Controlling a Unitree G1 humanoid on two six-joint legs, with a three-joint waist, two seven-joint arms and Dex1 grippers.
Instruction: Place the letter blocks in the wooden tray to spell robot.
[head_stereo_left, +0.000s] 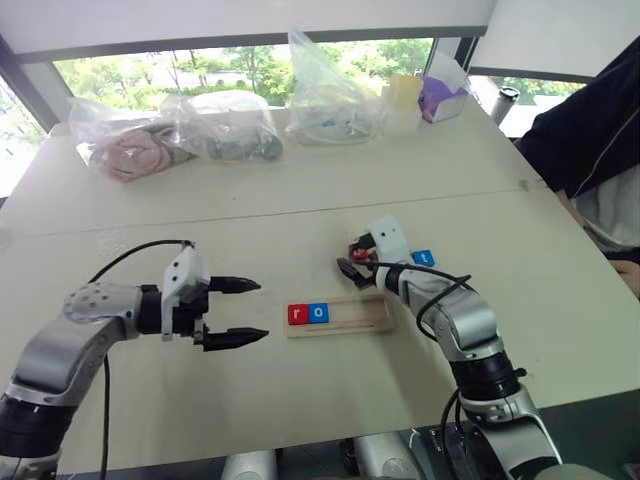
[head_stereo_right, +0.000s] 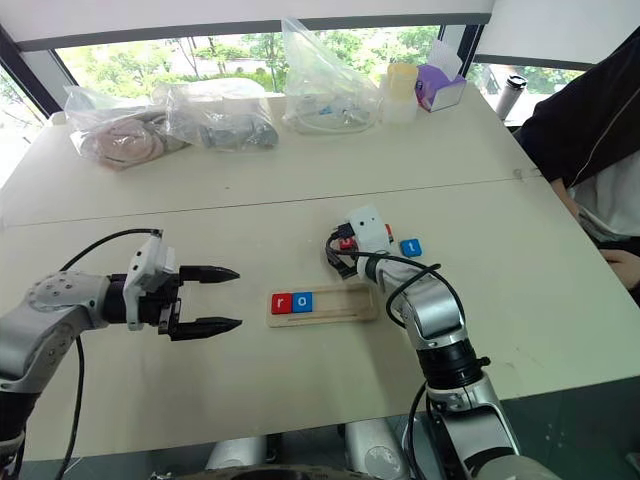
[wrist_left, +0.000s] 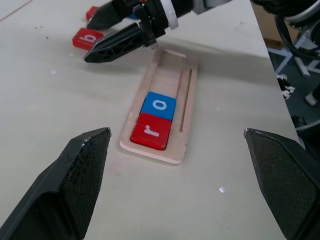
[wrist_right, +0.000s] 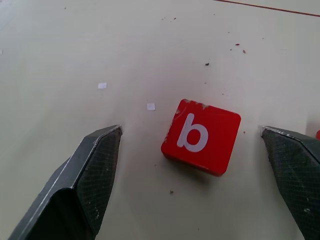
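Note:
The wooden tray (head_stereo_left: 352, 318) lies mid-table with a red "r" block (head_stereo_left: 298, 314) and a blue "o" block (head_stereo_left: 318, 313) side by side at its left end. A red "b" block (wrist_right: 201, 136) lies flat on the table just behind the tray, between the spread fingers of my open right gripper (head_stereo_left: 352, 258), which hovers over it without touching. A blue "t" block (head_stereo_left: 423, 258) lies right of that gripper. My left gripper (head_stereo_left: 262, 310) stands open and empty to the left of the tray, pointing toward it.
Clear plastic bags (head_stereo_left: 175, 140) with contents, a yellow cup (head_stereo_left: 403, 100) and a purple box (head_stereo_left: 445, 95) line the far edge. A person in dark clothing (head_stereo_left: 590, 130) sits at the right side. A seam (head_stereo_left: 300, 212) crosses the table.

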